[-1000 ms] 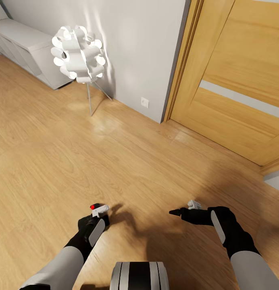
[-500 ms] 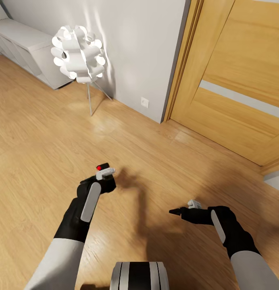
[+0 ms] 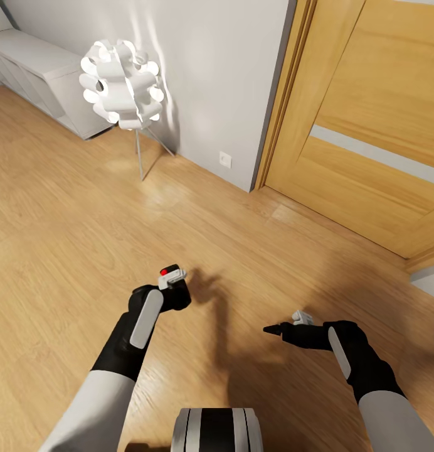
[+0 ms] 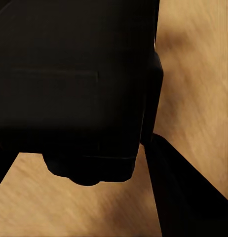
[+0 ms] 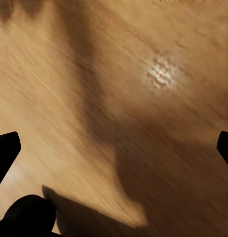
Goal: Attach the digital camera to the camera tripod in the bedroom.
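We saw the small black digital camera with a red button [image 3: 172, 277] clamped in our left hand [image 3: 170, 292] at lower centre-left; our right hand [image 3: 286, 326] hung spread and empty over the light wood floor [image 3: 66, 251].

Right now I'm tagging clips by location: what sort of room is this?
Likely a home living space or bedroom: light wood floor, a wooden door, a white sculptural floor lamp and low white shelves along the wall.

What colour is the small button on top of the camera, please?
Red: the button on the digital camera held in the left gripper shows best in the head view.
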